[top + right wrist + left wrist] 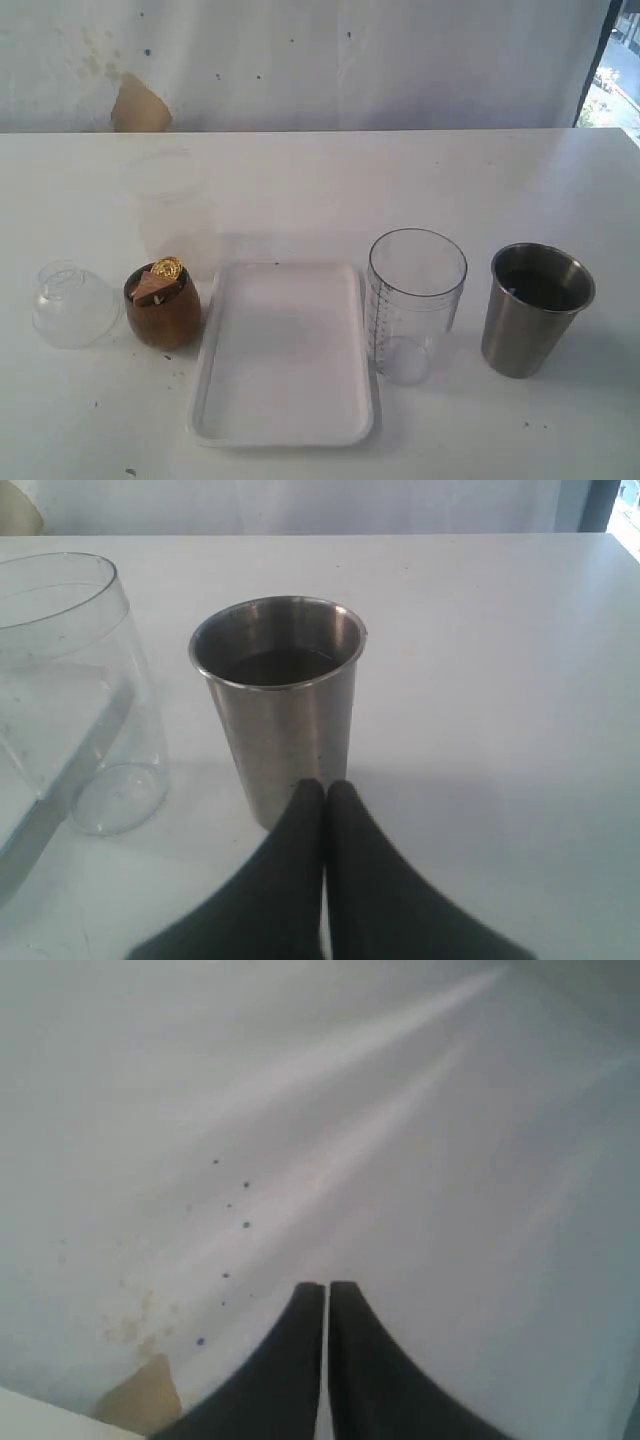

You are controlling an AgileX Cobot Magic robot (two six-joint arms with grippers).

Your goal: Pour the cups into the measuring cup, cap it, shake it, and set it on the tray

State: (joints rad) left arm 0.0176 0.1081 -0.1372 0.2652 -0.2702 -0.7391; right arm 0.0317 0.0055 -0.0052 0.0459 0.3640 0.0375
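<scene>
Frosted plastic cup [170, 212] on white table [450, 170]

Four cup-shaped vessels in all: one small brown wooden cup [162, 310], one brushed-steel tumbler [533, 315], one clear measuring cup [413, 300] with printed marks, one frosted plastic cup [172, 215]. One flat white tray [285, 365], one clear dome lid [72, 303], one white table [320, 185] under the lot. Inside the wooden cup two small bits countable, one gold piece [167, 268] and one pale wedge [150, 287]; two black grippers, left gripper [326, 1288] and right gripper [325, 786], one per wrist view.
</scene>
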